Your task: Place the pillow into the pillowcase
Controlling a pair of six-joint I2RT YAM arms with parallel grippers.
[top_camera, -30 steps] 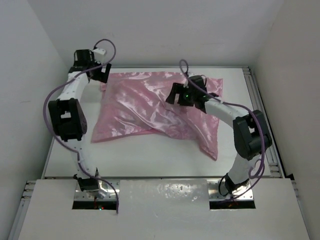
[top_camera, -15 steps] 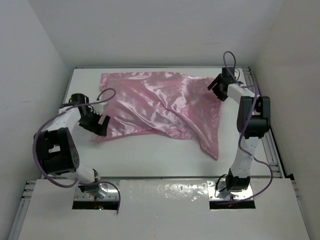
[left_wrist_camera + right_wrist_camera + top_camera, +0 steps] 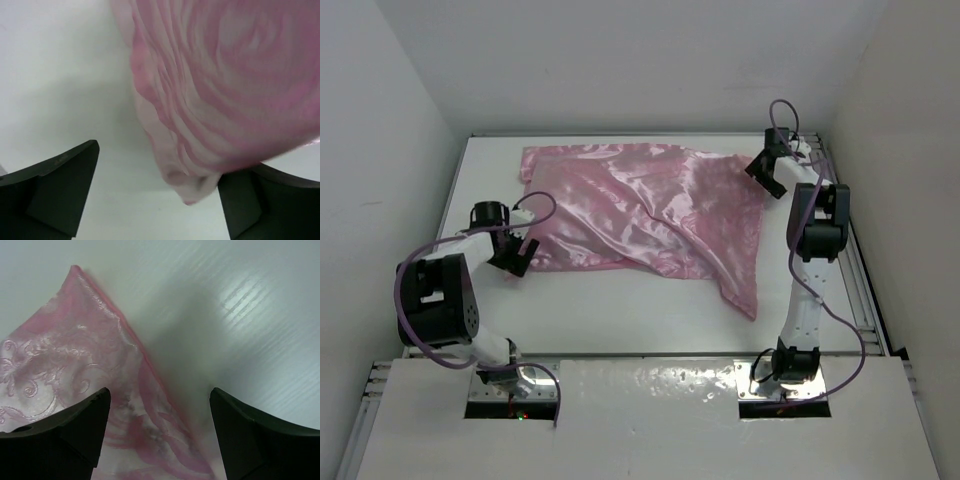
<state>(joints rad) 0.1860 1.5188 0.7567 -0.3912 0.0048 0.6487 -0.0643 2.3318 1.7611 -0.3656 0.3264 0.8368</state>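
The shiny pink pillowcase [image 3: 650, 210] lies spread and rumpled across the middle of the white table [image 3: 620, 310]. The pillow itself is hidden. My left gripper [image 3: 518, 252] is open at the case's near-left corner; in the left wrist view that corner [image 3: 200, 165] hangs between the jaws, close to the right finger [image 3: 250, 205]. My right gripper [image 3: 767, 172] is open at the far-right corner; in the right wrist view that pink edge [image 3: 125, 390] lies between the fingers [image 3: 60, 435], flat on the table.
White walls enclose the table on the left, back and right. A metal rail [image 3: 855, 290] runs along the table's right edge. The case's long tail [image 3: 745, 290] reaches toward the near right.
The right arm swung from over the case's middle out to its far-right corner. The left arm came from the far-left corner down to the near-left corner. The case is spread about as wide as before.
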